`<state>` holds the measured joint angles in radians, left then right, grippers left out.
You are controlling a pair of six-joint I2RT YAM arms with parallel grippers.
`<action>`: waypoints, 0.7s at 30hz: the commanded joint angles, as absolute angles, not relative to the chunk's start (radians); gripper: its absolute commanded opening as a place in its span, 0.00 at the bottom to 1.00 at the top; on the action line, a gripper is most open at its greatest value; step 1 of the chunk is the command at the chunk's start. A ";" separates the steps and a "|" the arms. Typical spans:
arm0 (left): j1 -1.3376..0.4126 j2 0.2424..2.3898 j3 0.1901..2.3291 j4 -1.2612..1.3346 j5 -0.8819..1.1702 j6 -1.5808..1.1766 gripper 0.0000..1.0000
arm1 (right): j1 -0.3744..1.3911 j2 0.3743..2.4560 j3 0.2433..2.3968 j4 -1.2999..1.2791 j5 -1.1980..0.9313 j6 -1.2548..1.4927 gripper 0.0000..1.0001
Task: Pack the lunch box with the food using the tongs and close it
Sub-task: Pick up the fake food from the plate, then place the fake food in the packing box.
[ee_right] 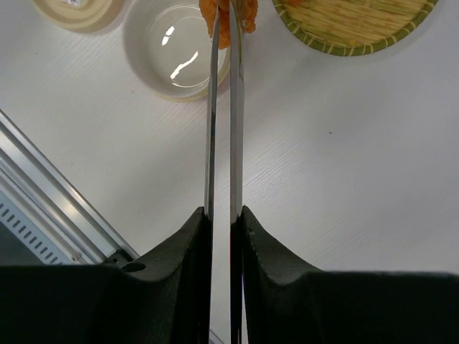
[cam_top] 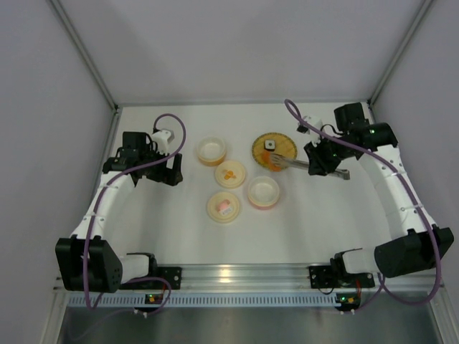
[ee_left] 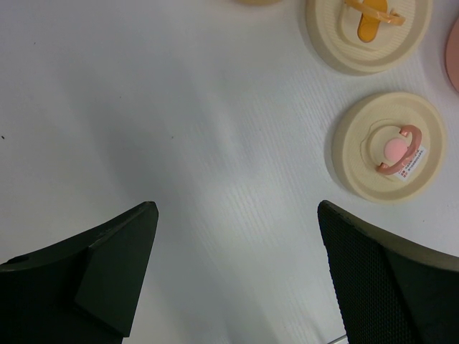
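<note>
1. Two slim arms of the tongs (ee_right: 234,129) are pinched almost together by the right gripper (ee_right: 222,211), which is clamped on them; their tips hold one orange chunk of the food (ee_right: 247,14) near the edge of the woven plate (ee_right: 358,29)
2. Suggested handling: hold the squeeze steady, carry the chunk level to a bowl's middle, and release it low
3. Left gripper (ee_left: 235,215): spread wide, holding nothing, above the table (ee_left: 179,107)
4. Pink-marked lid (ee_left: 387,147) lies nearest; the nearer bowl (cam_top: 263,192) looks empty; then come the orange-marked lid (ee_left: 369,29) and the farther bowl (cam_top: 212,150), contents unclear; the plate carries the white-and-dark cube (cam_top: 270,144)
</note>
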<state>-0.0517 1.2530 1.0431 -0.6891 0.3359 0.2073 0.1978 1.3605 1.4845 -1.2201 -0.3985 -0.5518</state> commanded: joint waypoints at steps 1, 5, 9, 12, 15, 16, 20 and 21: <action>-0.054 1.255 1.077 -0.683 0.357 0.207 0.98 | 0.196 1.307 1.483 -1.310 -0.480 -0.635 0.00; -0.054 1.255 1.074 -0.686 0.357 0.207 0.98 | 0.207 1.284 1.442 -1.318 -0.503 -0.673 0.00; -0.054 1.250 1.072 -0.692 0.350 0.212 0.98 | 0.218 1.276 1.399 -1.307 -0.520 -0.687 0.00; -0.054 1.246 1.071 -0.696 0.342 0.219 0.98 | 0.229 1.276 1.365 -1.290 -0.522 -0.693 0.00; -0.054 1.244 1.068 -0.696 0.336 0.221 0.98 | 0.238 1.279 1.341 -1.264 -0.518 -0.692 0.00; -0.054 1.246 1.068 -0.696 0.336 0.221 0.98 | 0.239 1.279 1.336 -1.261 -0.526 -0.692 0.00; -0.054 1.244 1.058 -0.692 0.341 0.219 0.98 | 0.256 1.288 1.324 -1.238 -0.528 -0.681 0.00; -0.054 1.247 1.057 -0.690 0.339 0.219 0.98 | 0.261 1.290 1.319 -1.227 -0.526 -0.677 0.00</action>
